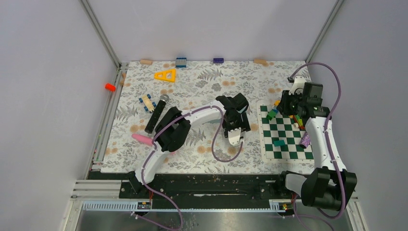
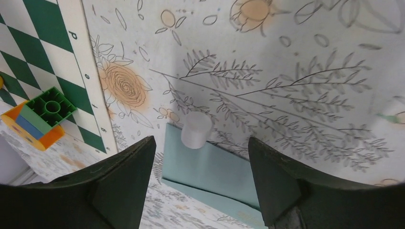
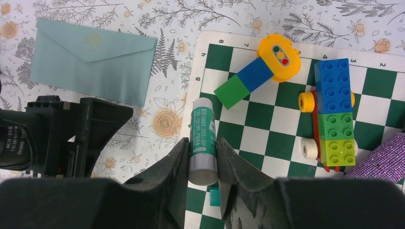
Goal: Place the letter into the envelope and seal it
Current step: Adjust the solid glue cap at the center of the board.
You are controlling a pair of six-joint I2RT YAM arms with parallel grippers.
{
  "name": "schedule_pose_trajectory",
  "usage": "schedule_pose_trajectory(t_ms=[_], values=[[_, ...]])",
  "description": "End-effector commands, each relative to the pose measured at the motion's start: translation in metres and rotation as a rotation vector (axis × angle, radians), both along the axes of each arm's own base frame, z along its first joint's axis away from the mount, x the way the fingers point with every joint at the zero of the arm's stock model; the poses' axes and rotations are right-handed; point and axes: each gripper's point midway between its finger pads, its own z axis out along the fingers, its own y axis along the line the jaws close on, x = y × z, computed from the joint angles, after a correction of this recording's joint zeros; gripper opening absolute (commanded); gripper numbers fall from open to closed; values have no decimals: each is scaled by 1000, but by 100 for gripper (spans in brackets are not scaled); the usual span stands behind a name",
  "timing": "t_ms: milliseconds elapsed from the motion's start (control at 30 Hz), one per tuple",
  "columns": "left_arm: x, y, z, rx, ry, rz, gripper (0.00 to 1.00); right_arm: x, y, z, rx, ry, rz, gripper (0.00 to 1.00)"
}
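Note:
The teal-grey envelope lies flat on the floral table cover, left of the chessboard, with its triangular flap folded down. My left gripper hovers open just over the envelope, one dark finger on each side and a small white cylinder between them. The cylinder stands at the envelope's far edge. My right gripper is shut on a green-and-white glue stick, held over the chessboard's left edge. The letter is not in view.
The green-and-white chessboard carries toy bricks, a yellow traffic-light piece and a purple glittery object. On the left of the table lie a yellow triangle, a black microphone and a pink piece.

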Motion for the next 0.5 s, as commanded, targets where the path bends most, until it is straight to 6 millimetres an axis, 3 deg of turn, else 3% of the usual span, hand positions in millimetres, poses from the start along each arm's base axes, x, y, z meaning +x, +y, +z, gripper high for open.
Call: schedule_pose_trajectory(t_ms=[0,167,300,467], values=[[10,0,-21,70,-93,-135,72,-3,3,13,80,-35,2,0],[13,7,-29,133,-122,-184,62,-5,4,22,108,-70,-1,0],[10,15,-31,174,-132,-220,60,-7,4,28,122,-94,-4,0],[-11,14,-25,158,-65,-273,61,-8,4,29,130,-98,-5,0]])
